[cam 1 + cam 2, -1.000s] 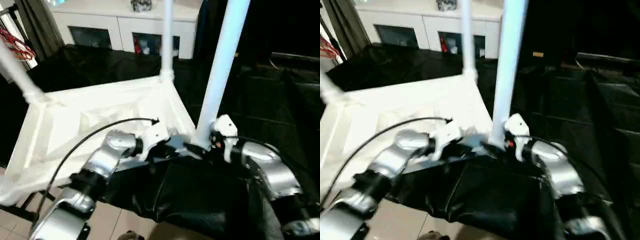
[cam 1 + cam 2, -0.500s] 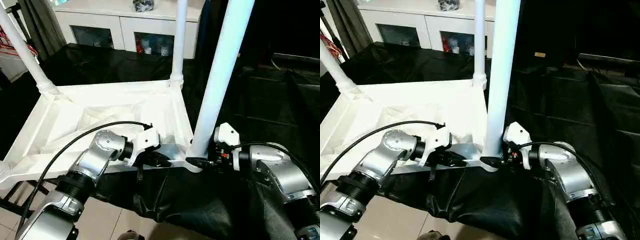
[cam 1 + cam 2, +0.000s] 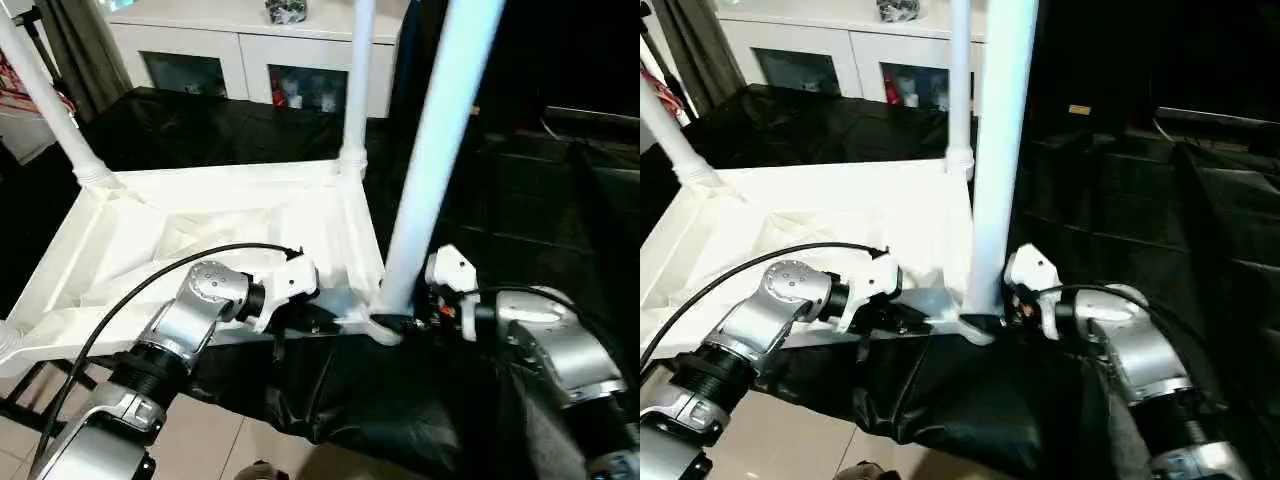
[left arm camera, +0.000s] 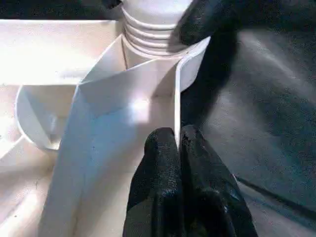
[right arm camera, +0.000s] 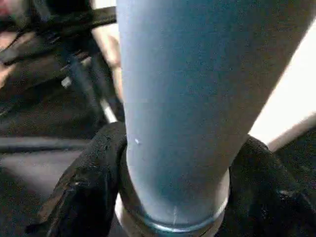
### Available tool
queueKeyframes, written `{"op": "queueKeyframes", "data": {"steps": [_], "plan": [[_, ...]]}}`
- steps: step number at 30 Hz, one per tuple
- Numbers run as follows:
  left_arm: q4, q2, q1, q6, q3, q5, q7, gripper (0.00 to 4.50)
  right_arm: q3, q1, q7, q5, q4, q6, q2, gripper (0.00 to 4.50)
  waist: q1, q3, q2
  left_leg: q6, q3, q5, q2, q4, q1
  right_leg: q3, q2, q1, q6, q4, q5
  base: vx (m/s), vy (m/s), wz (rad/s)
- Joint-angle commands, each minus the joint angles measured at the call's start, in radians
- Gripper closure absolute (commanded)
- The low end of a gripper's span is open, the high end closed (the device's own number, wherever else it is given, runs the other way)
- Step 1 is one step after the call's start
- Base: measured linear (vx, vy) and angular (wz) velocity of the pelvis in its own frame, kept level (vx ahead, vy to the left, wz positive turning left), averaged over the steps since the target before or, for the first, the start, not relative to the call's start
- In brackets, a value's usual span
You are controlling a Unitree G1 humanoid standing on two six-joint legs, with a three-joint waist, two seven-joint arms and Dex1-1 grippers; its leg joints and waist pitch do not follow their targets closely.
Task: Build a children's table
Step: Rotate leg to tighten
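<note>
We see the children's table top [image 3: 200, 240] lying underside up on the black-draped bench, with legs standing in three of its corner sockets. Our left gripper [image 4: 177, 143] is pinched tight on the thin near rim wall beside the near right corner. Our right gripper [image 5: 173, 197] clasps the base of the near right leg [image 3: 430, 160], one black finger [image 5: 84, 187] either side
</note>
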Motion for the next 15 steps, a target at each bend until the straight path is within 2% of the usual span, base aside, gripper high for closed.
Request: {"op": "queueKeyframes", "data": {"steps": [1,3,5,8,9,11,13,15], "plan": [[0.03,-0.06,-0.074,0.019,0.034,0.014,0.126,4.5,-0.025,-0.036,-0.175,-0.029,0.095,0.023,0.071,1.87,-0.003,-0.066,-0.011,0.042,-0.02,-0.221,0.054,-0.073,0.02,0.047,-0.078,0.04,-0.219,-0.086,-0.262,0.0,0.0,0.0],[0.077,-0.105,-0.106,0.041,0.039,0.033,0.213,4.5,-0.038,-0.06,-0.288,-0.05,0.151,0.023,0.125,1.88,-0.01,-0.067,-0.012,0.008,-0.027,-0.236,0.052,-0.077,0.02,0.042,-0.082,0.047,-0.197,-0.088,-0.313,0.0,0.0,0.0],[0.101,-0.129,-0.122,0.048,0.041,0.041,0.256,4.5,-0.046,-0.073,-0.342,-0.054,0.174,0.024,0.157,1.88,-0.015,-0.068,-0.013,0.011,-0.024,-0.229,0.049,-0.075,0.02,0.046,-0.08,0.046,-0.192,-0.088,-0.292,0.0,0.0,0.0],[0.14,-0.168,-0.148,0.061,0.047,0.047,0.323,4.5,-0.058,-0.094,-0.436,-0.065,0.211,0.021,0.21,1.88,-0.018,-0.073,-0.012,0.031,-0.023,-0.174,0.049,-0.07,0.015,0.047,-0.079,0.048,-0.21,-0.079,-0.191,0.0,0.0,0.0],[0.176,-0.201,-0.17,0.068,0.056,0.049,0.384,4.5,-0.066,-0.116,-0.518,-0.082,0.25,0.013,0.251,1.88,-0.017,-0.076,-0.012,0.04,-0.022,-0.153,0.049,-0.068,0.015,0.046,-0.08,0.051,-0.216,-0.077,-0.162,0.0,0.0,0.0],[0.221,-0.243,-0.199,0.067,0.063,0.055,0.438,4.5,-0.079,-0.148,-0.602,-0.098,0.306,-0.006,0.302,1.88,-0.02,-0.075,-0.01,0.045,-0.02,-0.142,0.046,-0.067,0.015,0.045,-0.077,0.049,-0.227,-0.076,-0.14,0.0,0.0,0.0],[0.252,-0.273,-0.22,0.051,0.061,0.063,0.464,4.5,-0.082,-0.172,-0.625,-0.103,0.346,-0.031,0.335,1.88,-0.021,-0.075,-0.009,0.038,-0.022,-0.16,0.046,-0.069,0.018,0.044,-0.079,0.05,-0.229,-0.078,-0.158,0.0,0.0,0.0],[0.253,-0.274,-0.221,0.04,0.057,0.064,0.455,4.5,-0.085,-0.174,-0.597,-0.091,0.345,-0.035,0.334,1.32,-0.019,-0.074,-0.008,0.052,-0.023,-0.165,0.049,-0.069,0.016,0.044,-0.08,0.054,-0.229,-0.077,-0.137,0.0,0.0,0.0]]}}
